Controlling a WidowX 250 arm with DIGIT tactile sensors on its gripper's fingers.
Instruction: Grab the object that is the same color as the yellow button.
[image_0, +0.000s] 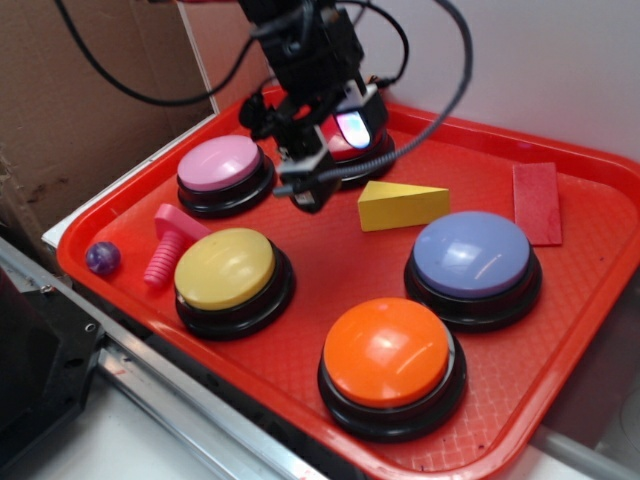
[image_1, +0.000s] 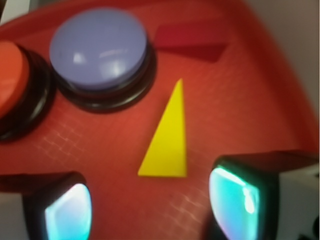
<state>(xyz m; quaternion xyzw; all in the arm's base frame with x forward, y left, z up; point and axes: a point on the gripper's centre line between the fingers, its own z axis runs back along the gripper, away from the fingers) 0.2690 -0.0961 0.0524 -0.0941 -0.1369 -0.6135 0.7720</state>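
Wrist view: we see gripper (image_1: 150, 205) spread wide, empty, just short of yellow wedge (image_1: 168, 140) on red tray (image_1: 240, 115).

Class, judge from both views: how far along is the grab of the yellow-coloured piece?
Done: the end effector is near the wedge, which the wrist view shows ahead of its open fingers. In hand: nothing; the wedge lies free on the tray. Left: advance, straddle, close, lift.

The arm hides most of the red button (image_0: 352, 135); the orange button (image_1: 12, 70) is cut off in the blurred wrist view.
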